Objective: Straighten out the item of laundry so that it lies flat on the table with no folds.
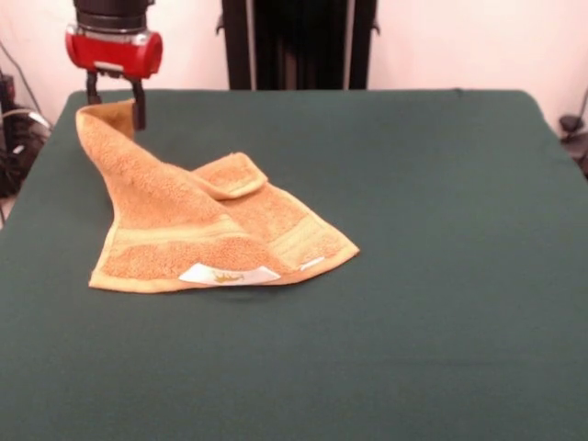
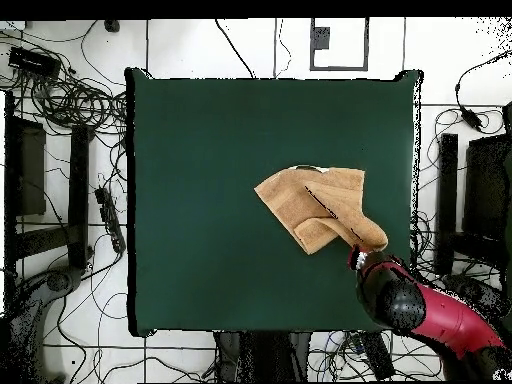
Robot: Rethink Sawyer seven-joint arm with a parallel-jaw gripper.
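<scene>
The orange-tan towel (image 1: 184, 230) lies crumpled on the left part of the green table (image 1: 413, 276). One corner is folded over on top, and the white label (image 1: 228, 274) lies at its near edge. Its far left corner is lifted off the table and sits between the fingers of my gripper (image 1: 115, 112), which is open near the table's far left corner. In the overhead view the towel (image 2: 315, 205) lies right of the table's (image 2: 200, 200) middle, and the gripper (image 2: 362, 255) is at its corner near the right edge.
The robot's black pedestal (image 1: 299, 41) stands behind the table's far edge. Cables (image 2: 60, 100) and black stands (image 2: 445, 200) lie on the floor around the table. The gripper is close to the table's edge.
</scene>
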